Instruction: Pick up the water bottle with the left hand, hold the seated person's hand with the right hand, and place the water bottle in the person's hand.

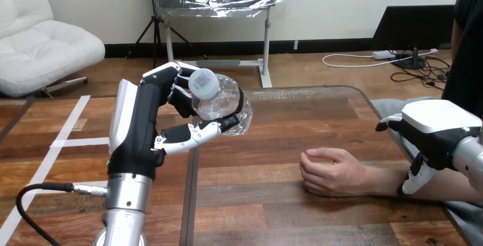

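The left hand (142, 126) was curled around the clear water bottle (221, 102), holding it tilted above the table (273, 143). The right hand (436, 125), partly cut off, was over the forearm behind the person's hand (330, 172); whether it gripped could not be told.

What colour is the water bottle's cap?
The cap is whitish, on the clear water bottle; head view.

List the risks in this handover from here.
The person's hand lies curled, knuckles up, on the wooden table, so the clear crumpled plastic water bottle has no open palm to land in and may roll off.
The left hand holds it tilted in the air; the thin plastic could slip.
The right hand sits over the person's forearm, not the hand, so it may steady little.
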You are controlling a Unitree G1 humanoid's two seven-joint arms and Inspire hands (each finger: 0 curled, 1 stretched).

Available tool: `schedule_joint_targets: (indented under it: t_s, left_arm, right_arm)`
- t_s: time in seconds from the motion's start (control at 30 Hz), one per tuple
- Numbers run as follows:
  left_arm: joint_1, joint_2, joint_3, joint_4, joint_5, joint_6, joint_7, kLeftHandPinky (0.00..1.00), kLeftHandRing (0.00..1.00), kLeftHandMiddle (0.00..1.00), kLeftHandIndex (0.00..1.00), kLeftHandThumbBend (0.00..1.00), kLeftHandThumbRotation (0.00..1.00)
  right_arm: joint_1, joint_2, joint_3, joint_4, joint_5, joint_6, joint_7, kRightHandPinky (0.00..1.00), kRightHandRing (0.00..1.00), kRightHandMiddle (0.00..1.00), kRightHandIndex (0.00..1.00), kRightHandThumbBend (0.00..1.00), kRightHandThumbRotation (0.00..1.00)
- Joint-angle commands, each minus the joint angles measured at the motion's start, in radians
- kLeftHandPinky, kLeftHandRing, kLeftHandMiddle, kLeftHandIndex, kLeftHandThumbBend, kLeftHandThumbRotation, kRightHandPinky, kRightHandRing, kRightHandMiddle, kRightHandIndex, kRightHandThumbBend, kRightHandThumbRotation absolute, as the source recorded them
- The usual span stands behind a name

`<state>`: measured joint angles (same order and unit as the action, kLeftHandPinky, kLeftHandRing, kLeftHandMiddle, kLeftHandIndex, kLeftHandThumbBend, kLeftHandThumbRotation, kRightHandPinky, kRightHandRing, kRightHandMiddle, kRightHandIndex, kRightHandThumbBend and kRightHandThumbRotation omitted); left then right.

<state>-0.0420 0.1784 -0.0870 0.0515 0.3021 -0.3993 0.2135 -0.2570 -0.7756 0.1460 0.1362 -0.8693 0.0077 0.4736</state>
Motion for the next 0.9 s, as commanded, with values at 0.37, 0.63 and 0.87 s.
schedule_joint_targets:
  t_s: [0.37, 0.63, 0.87]
  left_arm:
    - [-0.054, -0.019, 0.031, -0.050, -0.016, -0.021, -0.004, 0.32, 0.35, 0.40, 0.50, 0.59, 0.00]
    - [-0.051, -0.024, 0.036, -0.051, -0.019, -0.020, -0.010, 0.32, 0.35, 0.40, 0.50, 0.59, 0.00]
    - [-0.047, -0.028, 0.042, -0.052, -0.018, -0.022, -0.014, 0.32, 0.35, 0.40, 0.50, 0.59, 0.00]
  right_arm:
    - [-0.135, -0.021, 0.094, 0.109, -0.046, -0.011, 0.012, 0.89, 0.92, 0.92, 0.88, 0.76, 0.07]
    - [-0.178, -0.016, 0.139, 0.169, -0.064, -0.029, 0.041, 0.89, 0.91, 0.91, 0.89, 0.72, 0.16]
    - [-0.211, -0.010, 0.172, 0.219, -0.064, -0.047, 0.045, 0.89, 0.92, 0.91, 0.89, 0.71, 0.20]
